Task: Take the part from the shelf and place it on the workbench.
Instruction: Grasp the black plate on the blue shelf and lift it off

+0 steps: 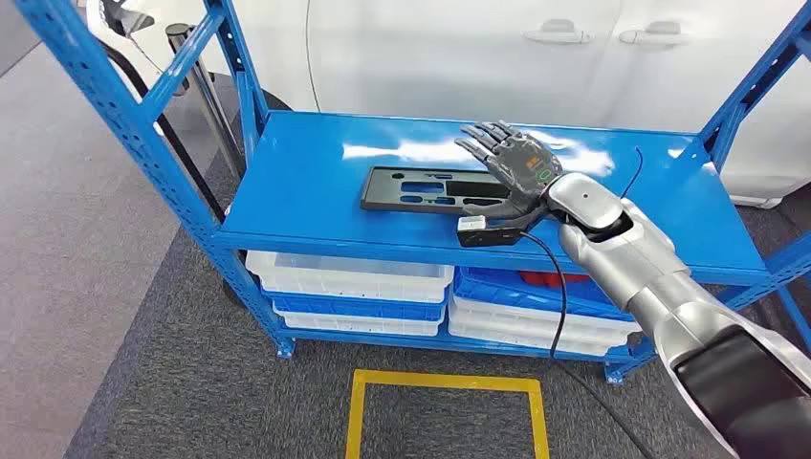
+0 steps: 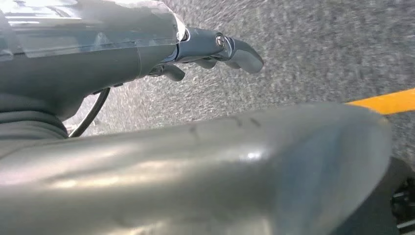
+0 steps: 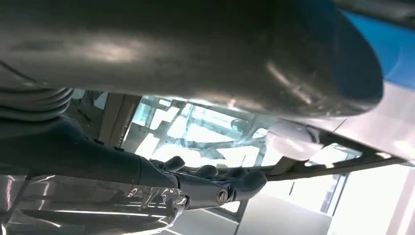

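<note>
Head view: black flat part (image 1: 432,188) with cut-out slots lies flat on the top board of the blue shelf (image 1: 306,163), toward the board's front edge. Right hand (image 1: 512,167) sits over the part's right end, fingers spread and extended, thumb at the front edge; released, grasping nothing as far as can be seen. White and blue bins (image 1: 349,277) stacked on the level below the part. White car (image 1: 574,57) behind the shelf. Yellow floor marking (image 1: 447,384) in front of the shelf.

Left wrist view: left hand (image 2: 215,51) above grey carpet, fingers extended, nothing in it.
</note>
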{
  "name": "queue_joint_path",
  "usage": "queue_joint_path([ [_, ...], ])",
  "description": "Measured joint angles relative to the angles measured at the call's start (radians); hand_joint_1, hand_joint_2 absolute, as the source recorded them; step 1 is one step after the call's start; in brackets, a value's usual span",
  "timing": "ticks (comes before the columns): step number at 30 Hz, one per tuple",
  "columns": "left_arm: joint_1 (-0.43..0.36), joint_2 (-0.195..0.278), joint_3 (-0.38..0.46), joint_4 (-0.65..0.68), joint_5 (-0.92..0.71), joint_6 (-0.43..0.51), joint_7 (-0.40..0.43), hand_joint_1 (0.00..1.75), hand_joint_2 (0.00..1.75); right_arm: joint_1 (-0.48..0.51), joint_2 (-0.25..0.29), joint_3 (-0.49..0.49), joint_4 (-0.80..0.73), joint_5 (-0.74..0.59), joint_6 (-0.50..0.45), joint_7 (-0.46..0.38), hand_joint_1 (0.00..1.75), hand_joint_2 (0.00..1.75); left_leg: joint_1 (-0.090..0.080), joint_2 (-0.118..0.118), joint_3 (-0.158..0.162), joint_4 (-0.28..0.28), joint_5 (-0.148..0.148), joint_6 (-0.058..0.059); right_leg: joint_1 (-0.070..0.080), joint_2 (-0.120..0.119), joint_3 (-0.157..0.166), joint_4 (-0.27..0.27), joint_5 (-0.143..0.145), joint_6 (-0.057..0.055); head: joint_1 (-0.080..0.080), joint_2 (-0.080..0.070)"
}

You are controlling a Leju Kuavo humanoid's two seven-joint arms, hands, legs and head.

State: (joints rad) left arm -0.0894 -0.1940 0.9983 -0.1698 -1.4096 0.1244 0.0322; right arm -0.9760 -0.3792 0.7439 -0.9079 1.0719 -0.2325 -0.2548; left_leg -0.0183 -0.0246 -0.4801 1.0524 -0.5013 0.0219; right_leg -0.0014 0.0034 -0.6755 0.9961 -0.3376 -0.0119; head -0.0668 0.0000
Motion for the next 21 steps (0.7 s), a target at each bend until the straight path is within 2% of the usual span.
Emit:
queue_joint_path([
  [2, -0.002, 0.000, 0.000, 0.000, 0.001, -0.001, -0.002, 0.00, 0.00, -0.001, 0.000, 0.000, 0.000, 0.000, 0.003, 0.000, 0.00, 0.00, 0.002, 0.003, -0.039, 0.066, 0.015, -0.008, -0.002, 0.000, 0.013, -0.005, -0.009, -0.005, 0.000, 0.000],
  [3, -0.003, 0.000, 0.000, 0.000, 0.003, -0.001, -0.004, 0.00, 0.00, -0.001, 0.000, 0.000, 0.000, 0.000, 0.007, 0.000, 0.00, 0.00, 0.005, 0.006, -0.078, 0.126, 0.014, -0.015, -0.004, 0.000, 0.025, -0.009, -0.018, -0.008, 0.000, 0.000],
  [4, -0.004, 0.000, 0.000, 0.000, 0.004, -0.002, -0.008, 0.00, 0.00, -0.001, 0.000, 0.000, 0.002, 0.000, 0.011, 0.000, 0.00, 0.44, 0.008, 0.008, -0.120, 0.180, -0.007, -0.021, -0.004, 0.000, 0.037, -0.011, -0.029, -0.011, 0.000, 0.000],
  [5, -0.004, 0.000, 0.000, 0.000, 0.006, -0.003, -0.012, 0.00, 0.00, 0.001, 0.000, 0.001, 0.003, 0.000, 0.016, 0.000, 0.00, 0.87, 0.012, 0.010, -0.157, 0.219, -0.047, -0.027, -0.005, 0.000, 0.048, -0.011, -0.040, -0.012, 0.000, 0.000],
  [6, -0.004, 0.001, 0.000, 0.000, 0.006, -0.005, -0.016, 0.00, 0.00, 0.003, 0.000, 0.001, 0.006, 0.002, 0.019, 0.000, 0.00, 1.31, 0.015, 0.011, -0.185, 0.236, -0.091, -0.030, -0.005, 0.001, 0.061, -0.011, -0.052, -0.012, 0.000, 0.000],
  [7, -0.004, 0.001, 0.000, 0.000, 0.007, -0.006, -0.019, 0.00, 0.00, 0.004, 0.000, 0.002, 0.009, 0.005, 0.020, 0.000, 0.00, 1.75, 0.017, 0.013, -0.201, 0.230, -0.119, -0.031, -0.005, 0.001, 0.075, -0.011, -0.064, -0.011, 0.000, 0.000],
  [8, -0.004, 0.001, 0.000, 0.000, 0.007, -0.008, -0.021, 0.00, 0.00, 0.006, 0.000, 0.002, 0.014, 0.012, 0.020, 0.000, 0.00, 1.75, 0.018, 0.014, -0.207, 0.198, -0.116, -0.031, -0.005, 0.001, 0.090, -0.011, -0.076, -0.010, 0.000, 0.000],
  [9, -0.004, 0.001, 0.000, 0.000, 0.008, -0.009, -0.023, 0.00, 0.00, 0.006, 0.001, 0.003, 0.021, 0.023, 0.020, 0.001, 0.00, 1.75, 0.018, 0.015, -0.202, 0.143, -0.078, -0.029, -0.004, 0.001, 0.106, -0.011, -0.089, -0.009, 0.000, 0.000],
  [11, -0.003, 0.001, 0.000, 0.000, 0.010, -0.010, -0.024, 0.00, 0.00, 0.006, 0.003, 0.008, 0.047, 0.051, 0.020, 0.004, 0.00, 1.75, 0.015, 0.017, -0.183, 0.010, 0.059, -0.018, -0.002, 0.000, 0.130, -0.009, -0.110, -0.005, 0.000, 0.000],
  [12, -0.003, 0.001, 0.000, 0.000, 0.011, -0.010, -0.025, 0.00, 0.00, 0.006, 0.006, 0.012, 0.065, 0.065, 0.026, 0.003, 0.00, 1.75, 0.012, 0.017, -0.177, -0.034, 0.112, -0.011, -0.001, 0.001, 0.134, -0.008, -0.119, 0.000, 0.000, 0.000],
  [13, -0.003, 0.002, 0.000, -0.001, 0.012, -0.011, -0.025, 0.00, 0.00, 0.006, 0.008, 0.017, 0.084, 0.076, 0.035, -0.001, 0.00, 1.75, 0.009, 0.017, -0.177, -0.056, 0.141, -0.004, -0.001, 0.002, 0.135, -0.007, -0.125, 0.005, 0.000, 0.000],
  [16, -0.003, 0.002, 0.000, -0.001, 0.016, -0.012, -0.024, 0.00, 0.00, -0.001, 0.010, 0.031, 0.138, 0.090, 0.086, -0.033, 0.00, 1.75, 0.007, 0.015, -0.169, -0.067, 0.146, 0.013, -0.003, 0.002, 0.137, -0.005, -0.143, 0.024, 0.000, 0.000],
  [17, -0.004, 0.002, 0.000, -0.001, 0.017, -0.012, -0.023, 0.00, 0.00, -0.006, 0.011, 0.037, 0.154, 0.087, 0.107, -0.045, 0.00, 1.75, 0.008, 0.015, -0.162, -0.073, 0.146, 0.018, -0.004, 0.001, 0.130, 0.014, -0.157, 0.029, 0.000, 0.000],
  [19, -0.006, 0.001, 0.000, -0.001, 0.018, -0.013, -0.021, 0.00, 0.00, -0.015, 0.010, 0.048, 0.181, 0.071, 0.151, -0.062, 0.00, 1.75, 0.011, 0.015, -0.150, -0.081, 0.142, 0.027, -0.007, 0.000, 0.081, 0.114, -0.208, 0.036, 0.000, 0.000],
  [21, -0.006, 0.001, 0.000, -0.001, 0.018, -0.013, -0.021, 0.00, 0.00, -0.017, 0.010, 0.062, 0.199, 0.046, 0.189, -0.073, 0.00, 1.75, 0.010, 0.015, -0.143, -0.079, 0.132, 0.030, -0.009, 0.000, 0.003, 0.245, -0.252, 0.042, 0.001, 0.000],
])
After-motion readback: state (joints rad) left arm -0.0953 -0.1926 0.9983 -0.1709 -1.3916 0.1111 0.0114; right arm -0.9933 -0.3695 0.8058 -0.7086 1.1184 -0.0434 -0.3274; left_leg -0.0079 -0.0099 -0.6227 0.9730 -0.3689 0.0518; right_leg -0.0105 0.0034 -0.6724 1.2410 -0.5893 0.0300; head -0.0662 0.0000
